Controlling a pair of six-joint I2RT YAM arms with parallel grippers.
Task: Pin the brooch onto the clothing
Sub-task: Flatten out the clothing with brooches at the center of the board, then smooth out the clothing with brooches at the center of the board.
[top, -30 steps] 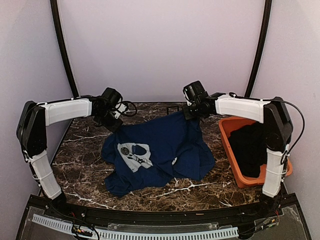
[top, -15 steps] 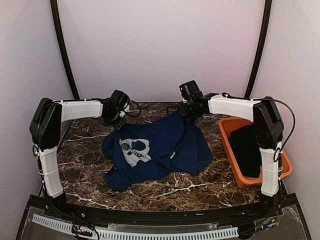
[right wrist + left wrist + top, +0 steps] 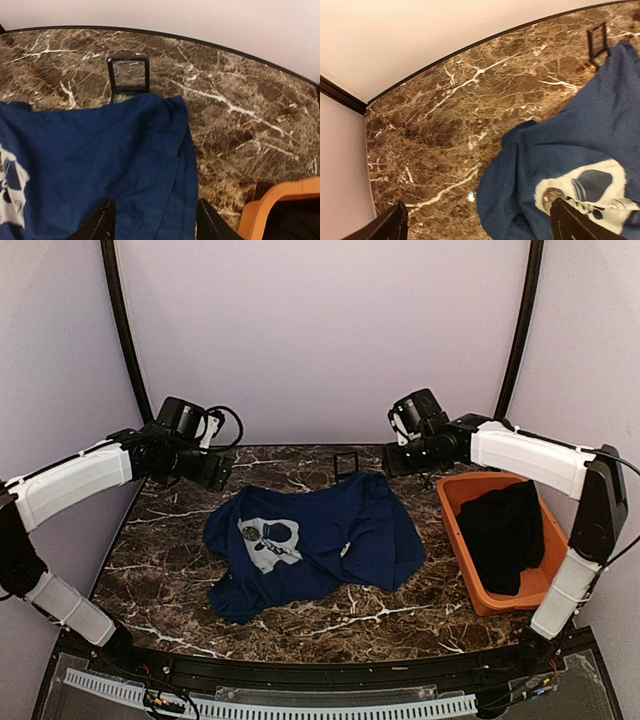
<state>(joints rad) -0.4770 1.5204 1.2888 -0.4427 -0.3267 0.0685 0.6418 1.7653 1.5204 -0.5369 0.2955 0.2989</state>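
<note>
The clothing (image 3: 330, 535) is a navy T-shirt lying crumpled on the marble table, its pale chest print facing up. The brooch (image 3: 249, 533) sits on that print, a small dark round badge; in the left wrist view the brooch (image 3: 551, 199) peeks out beside my right-hand finger. My left gripper (image 3: 213, 472) hovers open, above and left of the shirt's collar end, holding nothing. My right gripper (image 3: 393, 462) hangs open over the shirt's far right edge (image 3: 150, 165), with only fabric far below its fingers (image 3: 100, 225).
A small black hinged case (image 3: 346, 462) stands open behind the shirt at the table's far edge. An orange bin (image 3: 455, 520) with a black garment (image 3: 503, 535) occupies the right side. Bare marble (image 3: 430, 140) spreads left of the shirt.
Both grippers were shut on the shirt's far edge and have since opened and let it go. The left arm drew back to the left, the right arm up and right. The shirt settled flat.
</note>
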